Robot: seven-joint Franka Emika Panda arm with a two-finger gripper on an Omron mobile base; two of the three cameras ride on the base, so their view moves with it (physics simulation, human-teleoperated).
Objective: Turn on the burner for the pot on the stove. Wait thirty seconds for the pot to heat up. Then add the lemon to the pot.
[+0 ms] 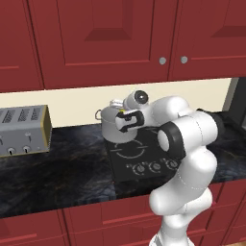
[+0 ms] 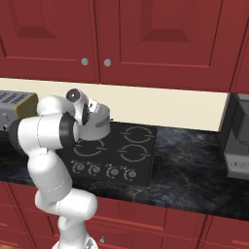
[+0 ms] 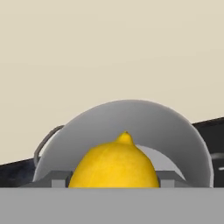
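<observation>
Lemon [image 3: 114, 164] sits nearest in the hand view, bright yellow with its pointed tip up, pinched between the two fingertips [image 3: 59, 179] of the gripper [image 3: 114, 180], whose jaws stand wide against its flanks. Right behind and below the fruit opens the mouth of the pot [image 3: 131, 118], its grey inner wall curving around the lemon and one thin loop handle [image 3: 43, 144] showing at its left rim. In the left base view the gripper [image 1: 120, 111] hangs at the pot's rim, a speck of yellow lemon [image 1: 121, 111] visible there, with the pot [image 1: 110, 127] standing on a rear burner of the stove [image 1: 129, 156]. The black cooktop lies set into a dark marbled counter [image 1: 57, 168], its row of round knobs [image 1: 155, 166] along the near edge. From the right base view the arm's white links cover much of the pot [image 2: 97, 127], while the stove [image 2: 131, 153] shows its white ring marks and the knobs [image 2: 113, 171]. Farther left on the counter stands a boxy silver toaster [image 1: 24, 129]. Beyond everything runs a cream wall [image 1: 72, 103] beneath red upper cabinets [image 1: 96, 38].
</observation>
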